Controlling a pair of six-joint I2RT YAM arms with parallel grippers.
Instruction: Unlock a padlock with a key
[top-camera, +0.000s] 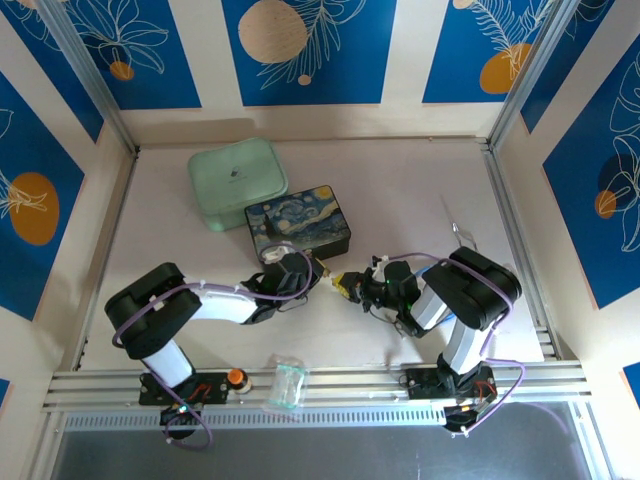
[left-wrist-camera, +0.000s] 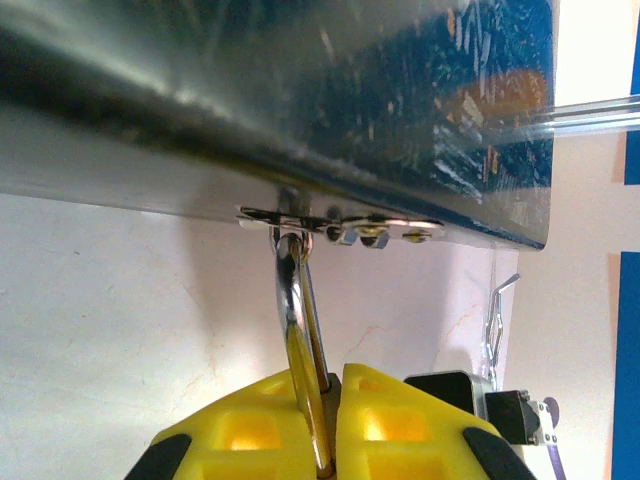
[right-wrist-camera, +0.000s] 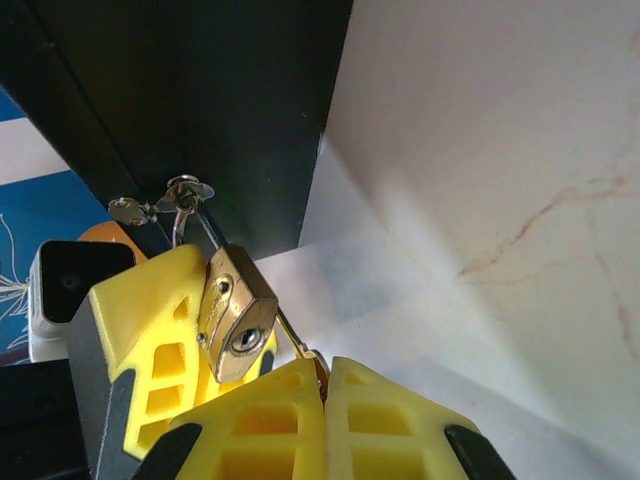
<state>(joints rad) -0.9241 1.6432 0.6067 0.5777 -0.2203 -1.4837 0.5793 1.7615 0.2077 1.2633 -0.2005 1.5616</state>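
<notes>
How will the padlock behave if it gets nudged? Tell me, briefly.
It would probably pivot rather than slide, since the padlock is hooked by its thin shackle through the box clasp. The solid-looking brass body suggests it is heavy for its size. Its smooth metal faces may slip within the left gripper's pinch.

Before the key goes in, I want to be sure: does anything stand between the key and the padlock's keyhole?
Nothing visible does. The padlock, held in the left jaws, turns its keyhole bare toward the key in the right jaws.
</notes>
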